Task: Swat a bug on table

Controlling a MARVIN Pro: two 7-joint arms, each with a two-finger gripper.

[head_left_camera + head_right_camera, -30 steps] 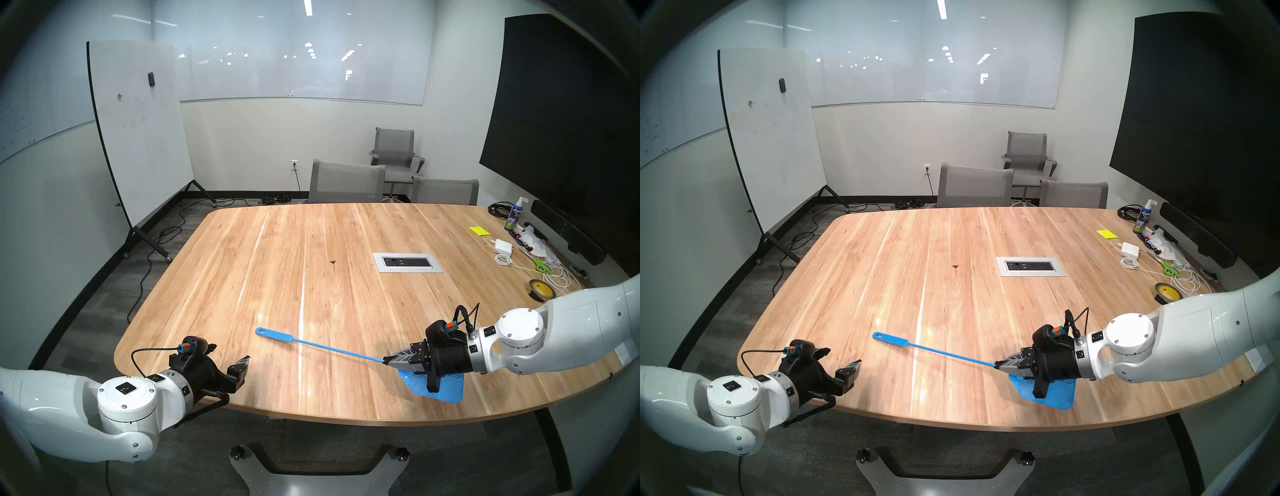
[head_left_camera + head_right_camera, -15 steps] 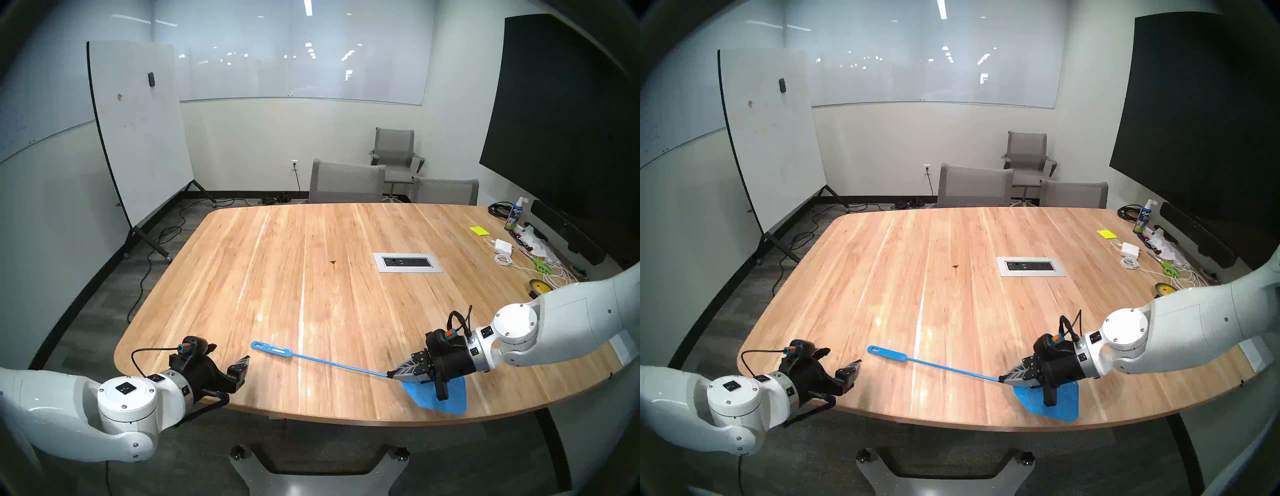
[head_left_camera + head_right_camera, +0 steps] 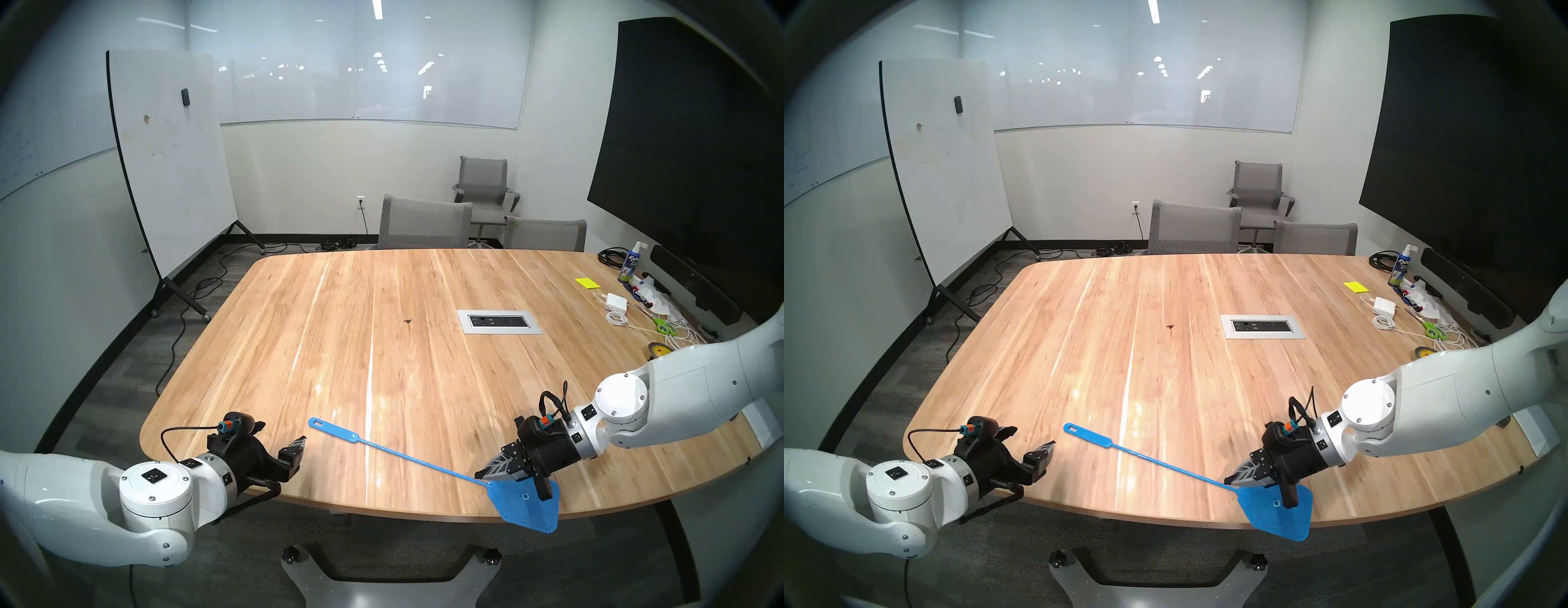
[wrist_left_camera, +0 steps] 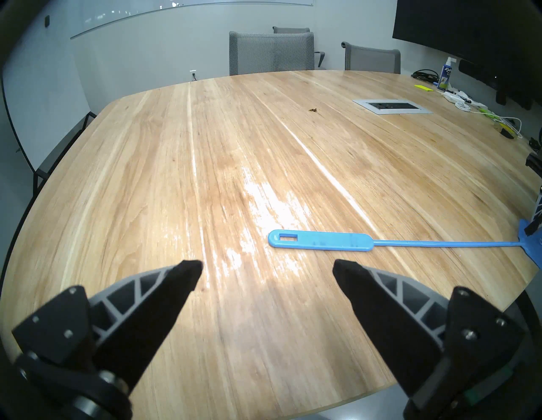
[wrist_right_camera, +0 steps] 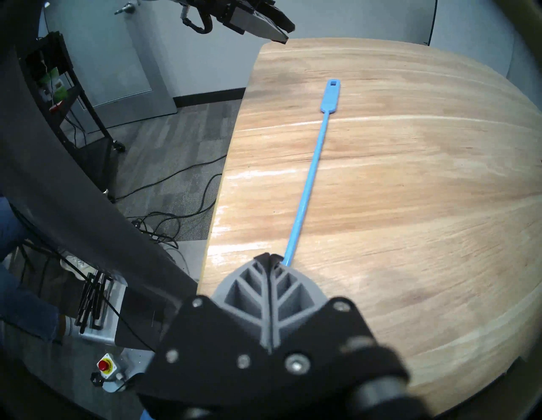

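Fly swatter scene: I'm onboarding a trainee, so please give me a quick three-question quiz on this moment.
1. True or false: the left gripper is shut.
2. Where on the table is the mesh head of the blue fly swatter? A) mid-table B) overhanging the near edge C) by the far edge
3. Which lies nearer the bug: the power-outlet panel or the swatter's handle?

Key: 1 false, its jaws stand wide open; 2 B; 3 the power-outlet panel.
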